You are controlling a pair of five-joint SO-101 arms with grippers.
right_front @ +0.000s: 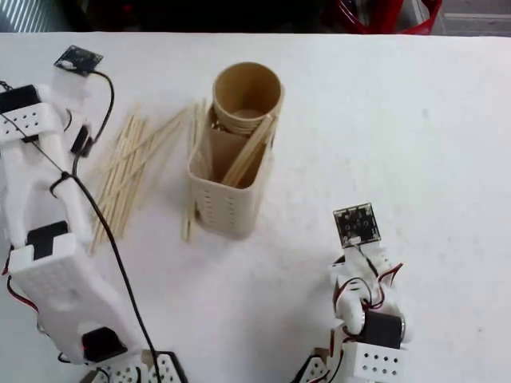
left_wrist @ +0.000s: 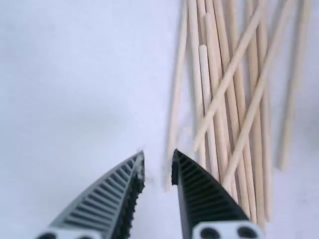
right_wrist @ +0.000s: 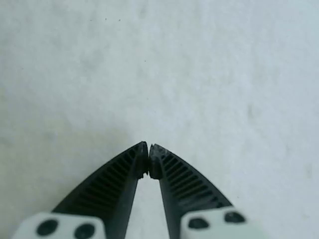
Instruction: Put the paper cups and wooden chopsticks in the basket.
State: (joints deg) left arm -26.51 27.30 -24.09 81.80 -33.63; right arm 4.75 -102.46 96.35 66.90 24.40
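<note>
A cream perforated basket [right_front: 227,199] stands mid-table with stacked paper cups [right_front: 247,92] upright in its far end and a few wooden chopsticks [right_front: 249,153] leaning inside. Several loose chopsticks [right_front: 128,167] lie fanned on the white table left of the basket, some right against its side [right_front: 190,209]. In the left wrist view my left gripper [left_wrist: 158,163] hovers just beside the edge of that pile [left_wrist: 224,99], fingers slightly apart with nothing between them. My right gripper [right_wrist: 149,158] points at bare table, fingertips touching and empty.
The left arm [right_front: 48,199] stretches along the table's left side, cables trailing over it. The right arm [right_front: 363,319] sits low at the near right. Open white table [right_front: 399,136] lies right of the basket. Red objects [right_front: 383,16] stand beyond the far edge.
</note>
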